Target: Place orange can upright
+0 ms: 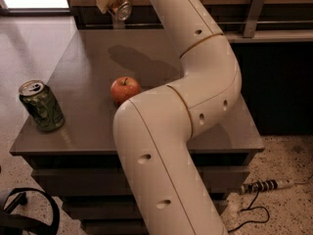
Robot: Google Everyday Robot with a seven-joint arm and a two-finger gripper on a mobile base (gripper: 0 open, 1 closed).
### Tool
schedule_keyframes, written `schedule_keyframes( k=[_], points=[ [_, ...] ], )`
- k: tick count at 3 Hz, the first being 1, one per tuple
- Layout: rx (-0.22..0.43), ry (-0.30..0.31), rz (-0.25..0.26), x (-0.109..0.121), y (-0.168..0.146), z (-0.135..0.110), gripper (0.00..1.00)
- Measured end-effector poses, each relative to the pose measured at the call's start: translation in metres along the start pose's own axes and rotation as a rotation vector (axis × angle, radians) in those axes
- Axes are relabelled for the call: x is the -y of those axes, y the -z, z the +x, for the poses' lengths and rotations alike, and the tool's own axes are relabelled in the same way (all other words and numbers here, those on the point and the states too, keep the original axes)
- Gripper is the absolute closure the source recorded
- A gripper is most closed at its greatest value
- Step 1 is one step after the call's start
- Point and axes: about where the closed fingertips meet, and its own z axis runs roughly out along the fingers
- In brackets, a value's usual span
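Note:
My gripper [113, 4] is at the top of the camera view, raised above the far left part of the grey table [88, 58]. It is shut on the orange can [121, 9], which lies tilted in the fingers with one shiny silver end facing the camera. Only that end and a little of the dull body show. The can hangs well above the table top, and its shadow falls on the table behind the apple.
A red apple [124, 89] sits mid-table, just left of my white arm [195, 82]. A green patterned can [42, 105] stands upright near the table's front left corner. A power strip [266, 185] and cable lie on the floor at right.

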Motion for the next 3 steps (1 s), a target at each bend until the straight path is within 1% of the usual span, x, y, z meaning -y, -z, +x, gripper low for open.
schedule_keyframes(
  k=[1,2,3],
  points=[
    [0.062,0.049,-0.003,-0.002,0.007,-0.017,1.00],
    [0.110,0.064,0.010,-0.005,0.007,-0.029,1.00],
    [0.001,0.021,0.036,-0.020,-0.059,0.012,1.00]
  ],
)
